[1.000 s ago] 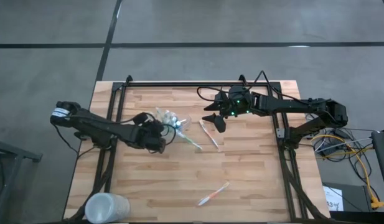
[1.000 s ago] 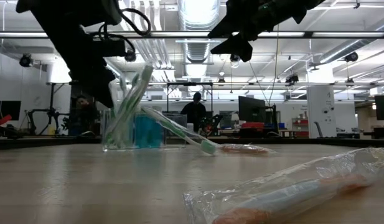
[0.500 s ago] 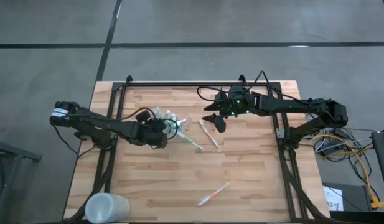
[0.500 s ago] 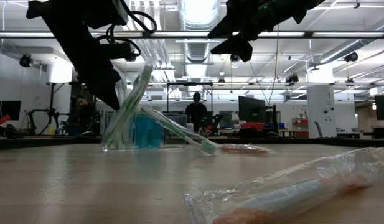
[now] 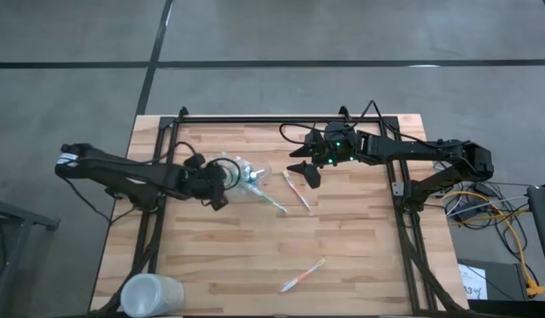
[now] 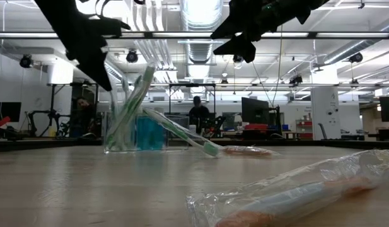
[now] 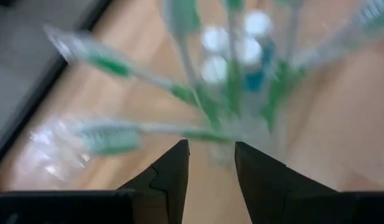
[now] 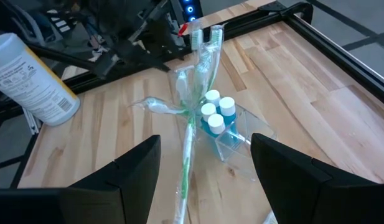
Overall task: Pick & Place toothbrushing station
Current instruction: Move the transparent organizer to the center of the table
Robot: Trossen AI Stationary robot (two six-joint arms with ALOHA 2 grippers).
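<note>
The see-through toothbrushing station (image 5: 238,170) stands upright on the wooden table, left of centre, with green toothbrushes (image 6: 132,101) and small blue tubes (image 8: 218,115) in it. One wrapped green toothbrush (image 5: 270,200) leans out of it, its far end on the table. My left gripper (image 5: 217,193) hovers open just left of the station and above the table, nothing between its fingers (image 7: 173,171). My right gripper (image 5: 306,170) hangs open above the table to the station's right.
A wrapped white and orange toothbrush (image 5: 297,190) lies right of the station, and another wrapped one (image 5: 304,275) lies near the front edge. A white labelled canister stands at the front left corner. Black frame rails (image 5: 290,119) run along the far edge and both sides.
My left gripper has risen. The station and its toothbrushes have stayed where they were. My right arm has kept still.
</note>
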